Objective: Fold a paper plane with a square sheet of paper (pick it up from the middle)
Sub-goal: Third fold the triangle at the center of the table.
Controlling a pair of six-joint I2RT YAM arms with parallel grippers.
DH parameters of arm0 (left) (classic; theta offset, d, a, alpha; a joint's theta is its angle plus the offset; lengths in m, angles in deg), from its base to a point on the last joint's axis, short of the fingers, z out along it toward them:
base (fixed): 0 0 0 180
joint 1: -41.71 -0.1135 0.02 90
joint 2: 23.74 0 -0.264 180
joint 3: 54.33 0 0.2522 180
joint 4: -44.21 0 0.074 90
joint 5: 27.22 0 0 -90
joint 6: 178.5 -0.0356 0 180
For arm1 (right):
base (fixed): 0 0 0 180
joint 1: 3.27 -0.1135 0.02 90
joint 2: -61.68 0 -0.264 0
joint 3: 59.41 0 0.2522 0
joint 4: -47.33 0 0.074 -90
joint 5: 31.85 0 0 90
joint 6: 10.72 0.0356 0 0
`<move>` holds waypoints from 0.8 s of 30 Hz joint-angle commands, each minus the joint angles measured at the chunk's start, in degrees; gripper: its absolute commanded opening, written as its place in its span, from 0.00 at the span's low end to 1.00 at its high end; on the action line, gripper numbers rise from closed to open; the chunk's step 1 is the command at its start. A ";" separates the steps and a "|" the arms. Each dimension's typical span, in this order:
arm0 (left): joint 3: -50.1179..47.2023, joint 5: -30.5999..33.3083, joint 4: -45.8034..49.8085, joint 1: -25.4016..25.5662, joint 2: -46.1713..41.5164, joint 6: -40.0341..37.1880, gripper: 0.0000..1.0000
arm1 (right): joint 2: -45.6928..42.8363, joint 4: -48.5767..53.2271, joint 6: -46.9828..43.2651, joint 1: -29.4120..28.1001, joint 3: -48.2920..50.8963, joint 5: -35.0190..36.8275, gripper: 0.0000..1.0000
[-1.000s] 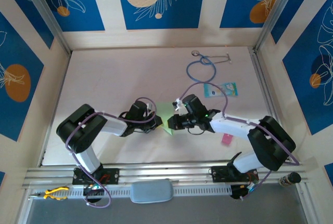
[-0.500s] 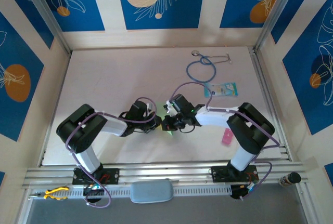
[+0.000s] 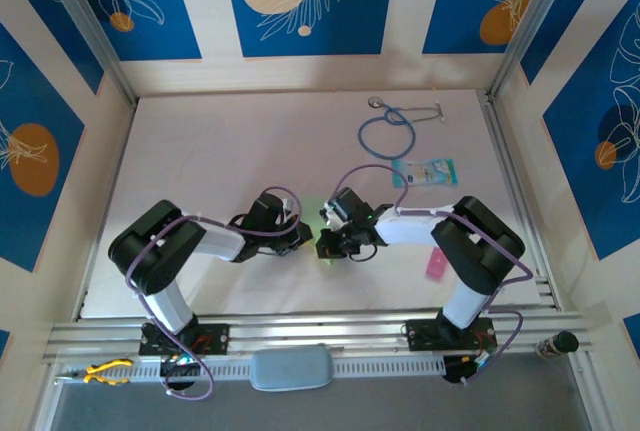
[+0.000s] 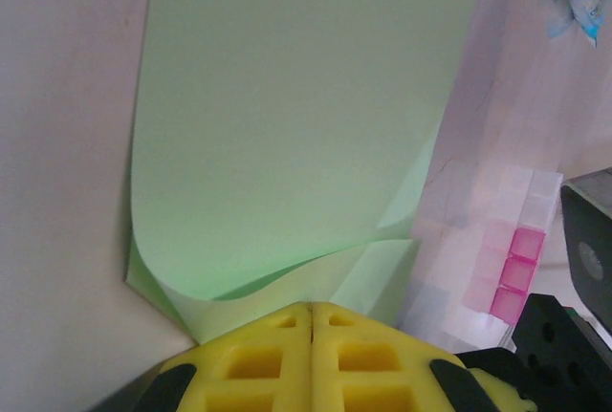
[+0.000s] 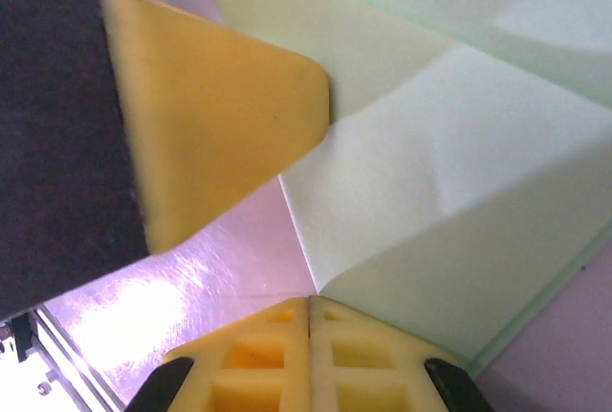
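Fingers of the left gripper (image 4: 311, 312) were almost together with only a slight gap between them, their tips at the near edge of the square sheet of paper (image 4: 296, 116). Fingers of the right gripper (image 5: 311, 305) were together, tips set on a crease where two layers met. Whether either pair had paper pinched between its pads could not be determined. The sheet lay on the tabletop (image 3: 220, 151) between the two wrists, near the front centre, largely covered by them in the top view. The main risk was judged to be slippage: a thin sheet on a smooth tabletop would probably slide under a sideways push, pulling the crease off line. A second risk was contact between the grippers, since a finger of the left one (image 5: 220, 116) stood just beside the right tips. A hard drag could also tear or wrinkle the paper. The sheet was plain light green and partly folded. In the left wrist view its upper layer bowed upward over a lower flap, and it would likely spring open if released. No dart shape had yet been formed.
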 commanded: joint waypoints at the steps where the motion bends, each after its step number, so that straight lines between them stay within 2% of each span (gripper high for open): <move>1: 0.34 1.89 3.28 0.51 0.66 -1.44 0.00 | -2.78 1.76 0.46 -0.23 0.69 -0.25 0.03; 7: 0.34 1.88 3.37 0.48 0.62 -1.47 0.00 | -4.37 1.24 -0.56 -1.01 -0.69 -2.22 0.03; 14: 0.38 1.88 3.55 0.51 0.59 -1.42 0.00 | -0.25 1.59 -0.91 -1.79 -2.58 -0.76 0.06; 21: 0.35 1.99 3.83 0.50 0.62 -1.69 0.00 | 0.66 2.63 -0.76 -1.26 0.25 3.23 0.06; 24: 0.36 2.21 4.23 0.52 0.59 -1.82 0.00 | -0.59 1.59 -0.32 -0.64 2.44 2.71 0.06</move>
